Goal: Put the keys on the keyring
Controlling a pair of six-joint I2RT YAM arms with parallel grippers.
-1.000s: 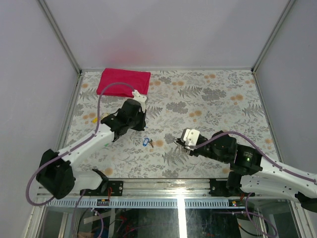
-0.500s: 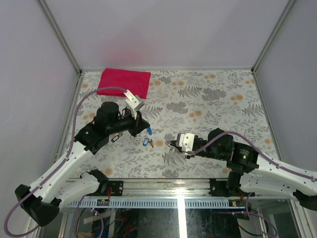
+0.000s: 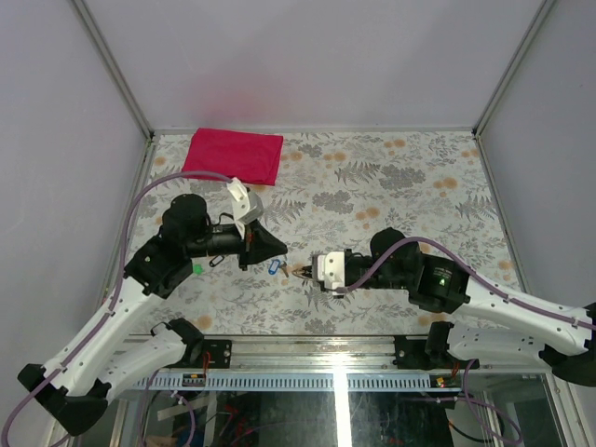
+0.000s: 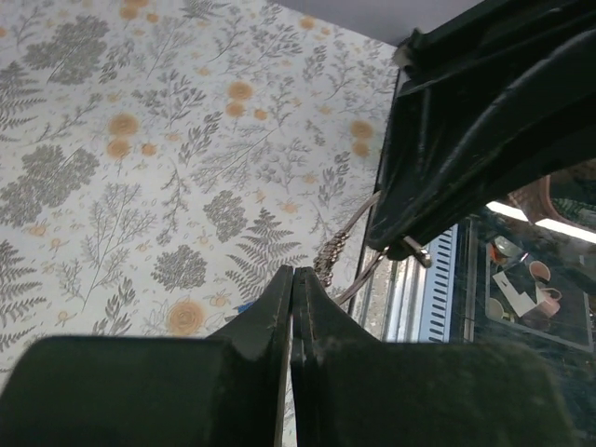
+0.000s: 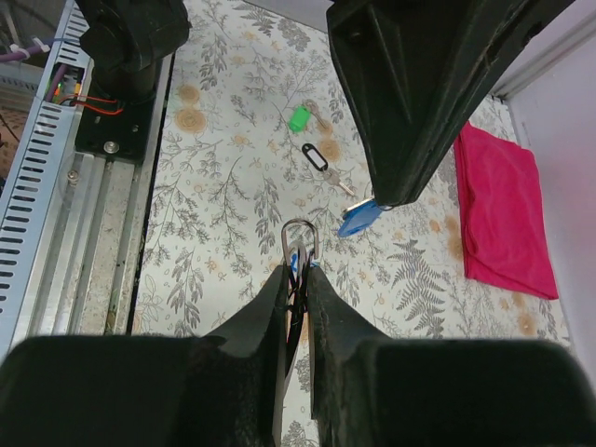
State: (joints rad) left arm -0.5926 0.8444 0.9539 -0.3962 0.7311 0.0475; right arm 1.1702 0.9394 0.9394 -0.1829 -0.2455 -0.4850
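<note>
Above the middle of the counter [image 3: 419,186], our right pincer [image 5: 298,272] clamps the keyring [image 4: 329,251], loop jutting left, so our left pincer [image 4: 293,277], seemingly pinched on a blue key [image 5: 359,219], can thread it.

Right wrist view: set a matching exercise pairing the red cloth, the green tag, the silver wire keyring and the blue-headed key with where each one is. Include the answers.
Things
1. folded red cloth
2. small green plastic tag
3. thin silver wire keyring
4. blue-headed metal key

Places
A. at the tip of the left gripper
B. on the table, beside the dark oval clip
C. between the fingers of the right gripper
D. flat at the table's edge

Pairs: 1-D, 2-B, 3-C, 4-A
</note>
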